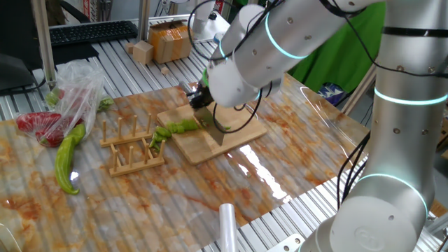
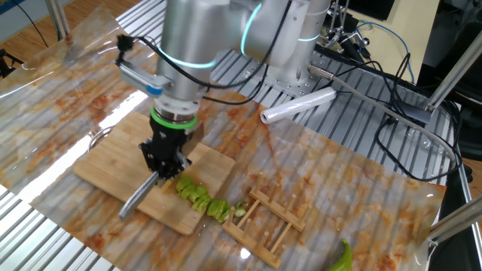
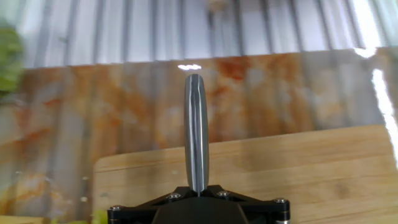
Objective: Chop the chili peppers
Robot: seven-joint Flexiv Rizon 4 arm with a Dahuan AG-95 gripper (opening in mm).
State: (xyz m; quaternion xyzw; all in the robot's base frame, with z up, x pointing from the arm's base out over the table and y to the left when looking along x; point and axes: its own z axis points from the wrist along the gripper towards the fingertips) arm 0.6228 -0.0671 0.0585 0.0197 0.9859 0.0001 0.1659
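Chili peppers, already in short glossy chunks on the cutting board just beside the pincer, prob light, soft-walled & slick, apt to roll, so press w/ blade rather than grab; pincer is clamped on the knife handle.

chili peppers: bright green chunks | cutting board: pale tan bamboo grain | knife: grey steel | tabletop: rust-orange marbling on cream | rack: light wood | tool: black, green ring above
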